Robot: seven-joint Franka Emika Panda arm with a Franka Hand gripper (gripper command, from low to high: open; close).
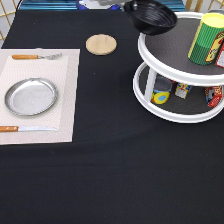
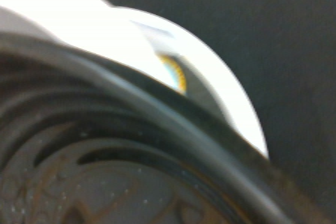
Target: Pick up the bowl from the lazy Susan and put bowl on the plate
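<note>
The glossy black ribbed bowl (image 1: 151,17) hangs tilted at the exterior view's top, over the left edge of the white two-tier lazy Susan's (image 1: 165,67) upper tier. Only a small part of my gripper (image 1: 125,4) shows at the top edge of that view, where it holds the bowl's left rim. The wrist view is filled by the bowl's ribbed inside (image 2: 112,165), with the lazy Susan's white rim (image 2: 217,95) just behind it. The silver plate (image 1: 31,96) lies empty on a pale placemat (image 1: 65,120) at the exterior view's left, far from the bowl.
A fork (image 1: 36,56) and a knife (image 1: 20,129) flank the plate on the placemat. A round wooden coaster (image 1: 101,44) lies between the placemat and the lazy Susan. A green-striped can (image 1: 206,40) stands on the upper tier. Several small items (image 1: 162,90) stand on the lower tier.
</note>
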